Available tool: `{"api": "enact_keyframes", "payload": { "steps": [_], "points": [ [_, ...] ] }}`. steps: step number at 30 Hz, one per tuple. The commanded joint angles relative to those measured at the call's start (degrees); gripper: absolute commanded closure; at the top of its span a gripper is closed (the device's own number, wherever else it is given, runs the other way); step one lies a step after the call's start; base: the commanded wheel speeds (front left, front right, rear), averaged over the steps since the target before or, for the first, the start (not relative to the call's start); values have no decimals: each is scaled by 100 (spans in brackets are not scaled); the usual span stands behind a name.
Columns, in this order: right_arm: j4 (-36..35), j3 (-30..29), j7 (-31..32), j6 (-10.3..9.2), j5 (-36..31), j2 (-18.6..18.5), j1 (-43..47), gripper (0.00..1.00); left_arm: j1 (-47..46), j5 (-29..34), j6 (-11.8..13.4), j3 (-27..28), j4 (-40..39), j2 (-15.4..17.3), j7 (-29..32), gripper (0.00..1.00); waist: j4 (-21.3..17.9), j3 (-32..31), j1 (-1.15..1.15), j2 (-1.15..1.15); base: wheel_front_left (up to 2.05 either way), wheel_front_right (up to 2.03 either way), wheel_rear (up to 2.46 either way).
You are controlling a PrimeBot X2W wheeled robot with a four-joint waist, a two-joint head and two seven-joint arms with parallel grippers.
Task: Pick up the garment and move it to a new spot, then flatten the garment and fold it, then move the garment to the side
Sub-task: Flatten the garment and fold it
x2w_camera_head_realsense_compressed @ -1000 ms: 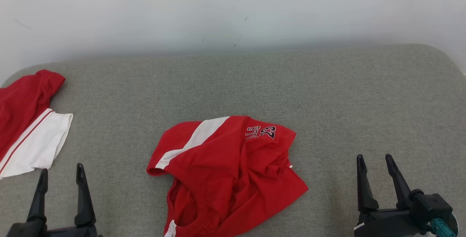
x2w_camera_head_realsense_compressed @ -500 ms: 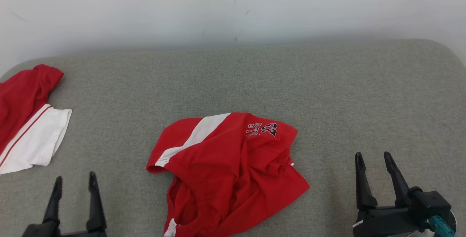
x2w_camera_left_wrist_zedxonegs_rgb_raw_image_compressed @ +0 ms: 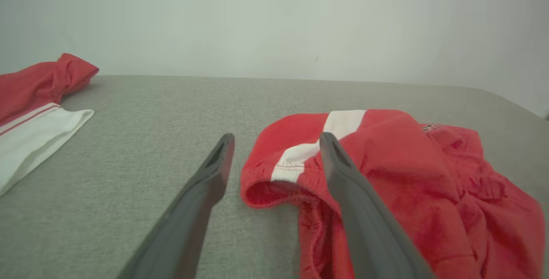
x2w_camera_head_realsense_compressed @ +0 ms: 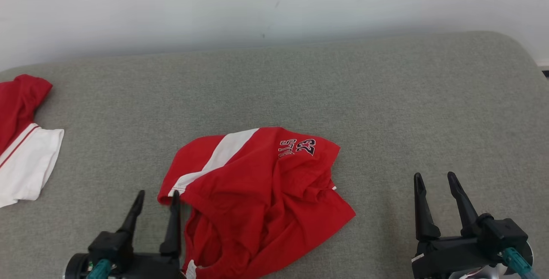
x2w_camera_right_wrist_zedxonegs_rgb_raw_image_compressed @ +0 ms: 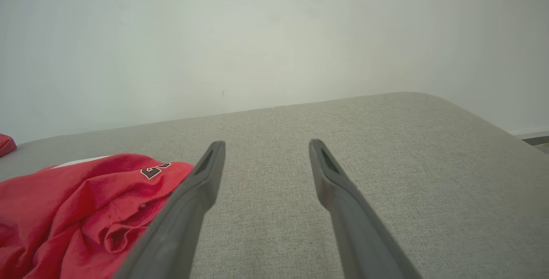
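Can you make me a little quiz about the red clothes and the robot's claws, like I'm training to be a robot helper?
1. True or false: the right claw is holding the crumpled red garment.
2. Which number is printed on that garment? A) 23 B) 7 C) 10
3. Fill in: the garment's white-striped edge lies nearest the ____ claw.

Key:
1. False. It is open, off to the side, and holds nothing.
2. A.
3. Left. The left claw is open right beside that edge.

Left gripper (x2w_camera_head_realsense_compressed: 158,194), right gripper (x2w_camera_head_realsense_compressed: 434,177): fingers (x2w_camera_head_realsense_compressed: 423,212) spread
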Motion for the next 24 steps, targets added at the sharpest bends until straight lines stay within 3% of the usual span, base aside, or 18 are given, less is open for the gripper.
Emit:
{"api": "enact_keyframes", "payload": {
  "steps": [1,14,15,17,24],
  "points": [
    [-13,2,-4,7,18,-9,-33,0,-90,-46,-33,-78,97,-18,49,0,-87,93,-1,-1,0,0,0],
    [-34,49,-5,7,102,-9,-95,0,-414,-494,-123,-734,737,77,402,0,-347,299,-1,-1,0,0,0],
    [-34,48,-5,7,102,-9,-92,0,-457,-491,-122,-765,746,110,384,50,-355,299,-1,-1,0,0,0],
    [-32,47,-5,7,103,-9,-87,0,-566,-438,-124,-823,746,171,335,100,-365,296,-1,-1,0,0,0],
    [-70,11,-4,7,101,-8,-98,0,-1231,-292,-130,-1100,503,468,438,100,-350,330,-1,-1,0,0,0]
  ]
}}
